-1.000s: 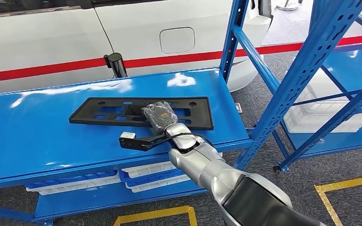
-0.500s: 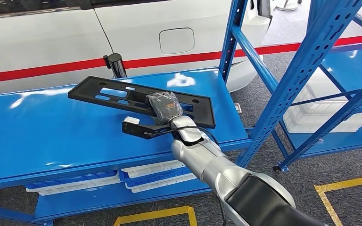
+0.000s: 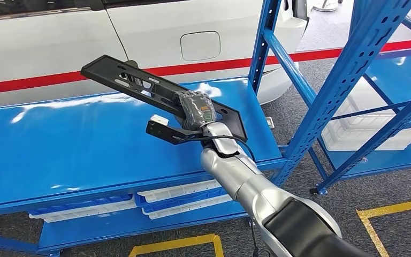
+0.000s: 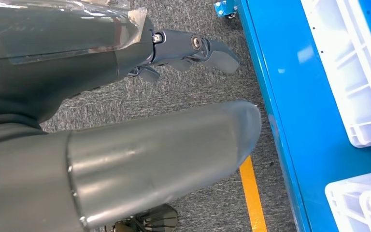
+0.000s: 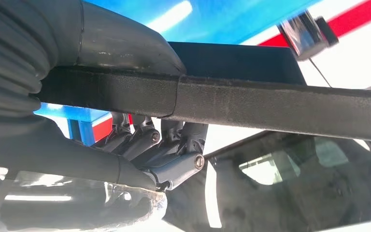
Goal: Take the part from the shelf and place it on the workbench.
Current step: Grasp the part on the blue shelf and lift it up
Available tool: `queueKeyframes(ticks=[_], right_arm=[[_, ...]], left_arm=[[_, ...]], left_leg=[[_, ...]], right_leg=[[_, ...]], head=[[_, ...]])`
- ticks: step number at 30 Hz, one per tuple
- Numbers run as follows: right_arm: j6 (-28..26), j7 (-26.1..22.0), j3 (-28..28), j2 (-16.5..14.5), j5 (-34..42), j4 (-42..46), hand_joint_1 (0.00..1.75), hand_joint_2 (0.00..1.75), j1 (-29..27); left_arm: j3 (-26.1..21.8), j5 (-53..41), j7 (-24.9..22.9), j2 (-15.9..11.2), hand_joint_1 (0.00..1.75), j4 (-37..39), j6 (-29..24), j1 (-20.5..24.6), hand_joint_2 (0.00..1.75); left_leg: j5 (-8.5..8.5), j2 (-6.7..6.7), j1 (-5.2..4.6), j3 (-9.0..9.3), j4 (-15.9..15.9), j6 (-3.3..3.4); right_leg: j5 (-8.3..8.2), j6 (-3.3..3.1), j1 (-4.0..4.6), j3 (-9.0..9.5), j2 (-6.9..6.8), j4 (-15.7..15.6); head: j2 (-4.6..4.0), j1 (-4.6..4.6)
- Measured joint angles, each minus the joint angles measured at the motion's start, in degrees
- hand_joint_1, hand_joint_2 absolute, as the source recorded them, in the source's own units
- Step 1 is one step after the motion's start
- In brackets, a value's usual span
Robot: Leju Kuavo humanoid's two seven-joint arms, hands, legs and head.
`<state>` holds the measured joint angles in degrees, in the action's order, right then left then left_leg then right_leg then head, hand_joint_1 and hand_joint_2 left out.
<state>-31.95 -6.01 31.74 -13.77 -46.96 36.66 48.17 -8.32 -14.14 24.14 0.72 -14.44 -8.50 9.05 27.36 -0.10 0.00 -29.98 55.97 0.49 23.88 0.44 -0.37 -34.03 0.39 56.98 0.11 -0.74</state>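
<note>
- One right hand (image 3: 195,110), wrapped in clear film, grips the long flat black plastic part (image 3: 139,85) near its right end; in the right wrist view the thumb (image 5: 121,48) lies on one face and the dark fingers (image 5: 149,145) curl against the other.
- Part: right end still resting on the glossy blue metal shelf (image 3: 59,155), tilted, far end raised toward the white car with red stripe (image 3: 48,48).
- Left hand (image 4: 125,111): hanging over grey carpet (image 4: 198,92), fingers (image 4: 193,48) loosely apart, holding nothing.
- White plastic bins (image 3: 176,195) sit on the lower tier.
</note>
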Motion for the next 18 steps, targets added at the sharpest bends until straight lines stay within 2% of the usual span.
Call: queueKeyframes(ticks=[6, 10, 12, 18], right_arm=[[1.48, -0.88, -2.89, 1.39, 3.78, 9.05, 1.75, 1.75, -0.9], [4.51, -1.23, -4.24, 2.27, 7.27, 15.76, 1.75, 1.75, -1.03], [7.19, -1.81, -4.75, 2.59, 11.58, 19.39, 1.75, 1.75, -1.42], [16.26, -4.28, -6.68, 2.93, 31.97, 31.92, 1.75, 1.75, -4.21]], left_arm=[[-0.53, 0.19, 0.95, 0.19, 0.0, 0.01, -0.49, -0.3, 0.0], [-1.22, 0.2, 1.58, 0.28, 0.0, 0.02, -0.6, -0.49, 1.75], [-1.54, 0.25, 2.12, 0.3, 0.0, 0.03, -0.58, -0.62, 1.75], [-2.84, 0.44, 3.97, 0.34, 0.0, 0.03, -0.44, -1.2, 1.75]], left_leg=[[-0.01, -0.03, 0.01, -0.22, 0.01, 0.0], [-0.01, -0.02, 0.01, -0.37, 0.01, 0.0], [-0.01, -0.02, 0.01, -0.42, 0.01, 0.0], [-0.01, -0.05, 0.0, -0.61, 0.01, 0.0]], right_leg=[[0.0, 0.0, 0.0, -0.23, -0.01, 0.01], [0.0, 0.0, 0.0, -0.38, 0.0, 0.02], [0.0, 0.0, 0.0, -0.42, -0.01, 0.02], [0.01, 0.01, 0.0, -0.61, -0.02, 0.01]], head=[[0.0, 0.0], [0.0, 0.0], [0.0, 0.0], [0.0, 0.0]])
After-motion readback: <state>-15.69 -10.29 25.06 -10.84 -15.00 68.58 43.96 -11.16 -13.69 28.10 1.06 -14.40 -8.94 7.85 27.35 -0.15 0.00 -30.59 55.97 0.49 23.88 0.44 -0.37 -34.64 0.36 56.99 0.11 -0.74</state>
